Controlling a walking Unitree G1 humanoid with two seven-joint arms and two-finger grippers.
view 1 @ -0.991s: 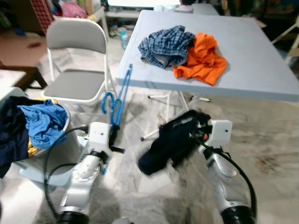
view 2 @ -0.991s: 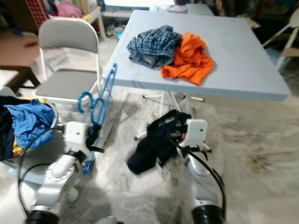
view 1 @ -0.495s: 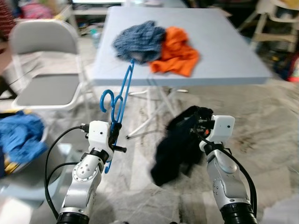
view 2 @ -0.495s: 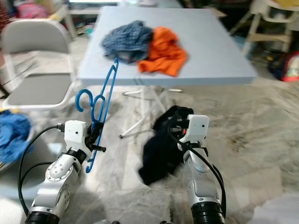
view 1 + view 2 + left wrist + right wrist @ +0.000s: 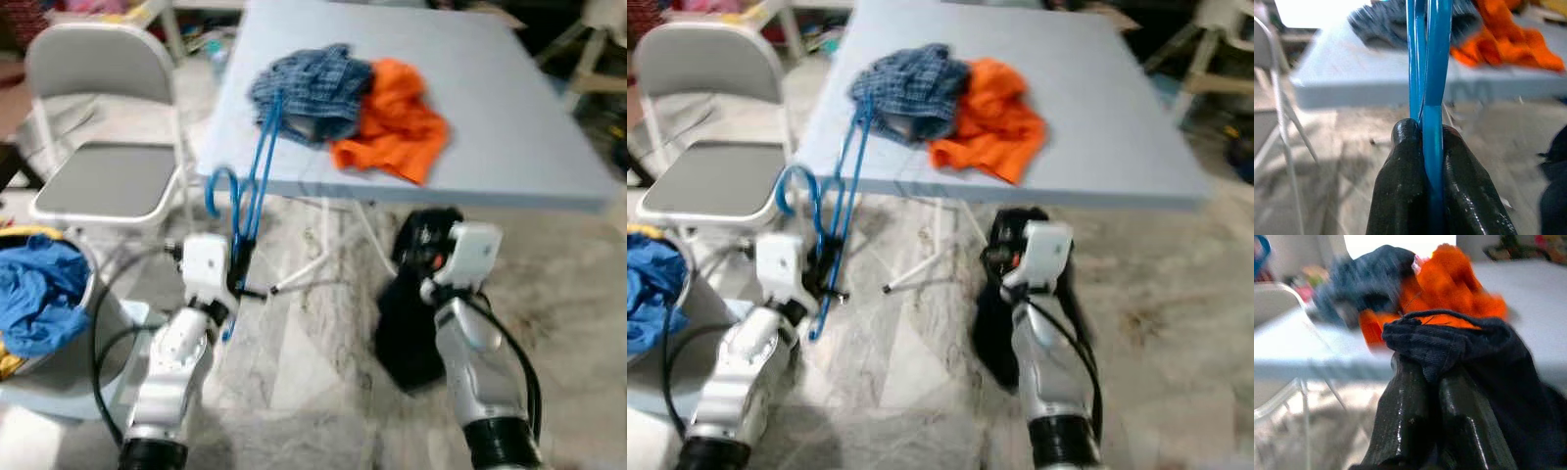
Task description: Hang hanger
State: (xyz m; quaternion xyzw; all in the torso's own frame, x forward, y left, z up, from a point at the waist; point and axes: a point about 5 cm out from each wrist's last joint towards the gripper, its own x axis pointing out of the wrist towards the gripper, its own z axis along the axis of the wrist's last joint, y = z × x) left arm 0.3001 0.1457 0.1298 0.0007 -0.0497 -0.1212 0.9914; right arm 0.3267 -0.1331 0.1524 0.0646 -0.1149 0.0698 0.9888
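A blue plastic hanger (image 5: 257,174) stands upright in front of the table's near left edge, its hook (image 5: 219,191) to the left. My left gripper (image 5: 237,279) is shut on the hanger's lower part; in the left wrist view the black fingers (image 5: 1405,186) pinch the blue bars (image 5: 1430,73). My right gripper (image 5: 427,257) is shut on a dark navy garment (image 5: 411,333) that hangs in the air above the floor below the table's front edge. In the right wrist view the cloth (image 5: 1459,342) is bunched over the fingers (image 5: 1405,416).
The light blue table (image 5: 509,127) carries a plaid blue garment (image 5: 309,83) and an orange garment (image 5: 397,122). A grey folding chair (image 5: 103,176) stands at left. A basket (image 5: 69,362) with blue clothes (image 5: 34,304) sits at near left. The floor is marbled tile.
The camera has shifted and the table looks nearer. Both grippers rose a little toward the table edge, still holding the hanger and the dark garment.
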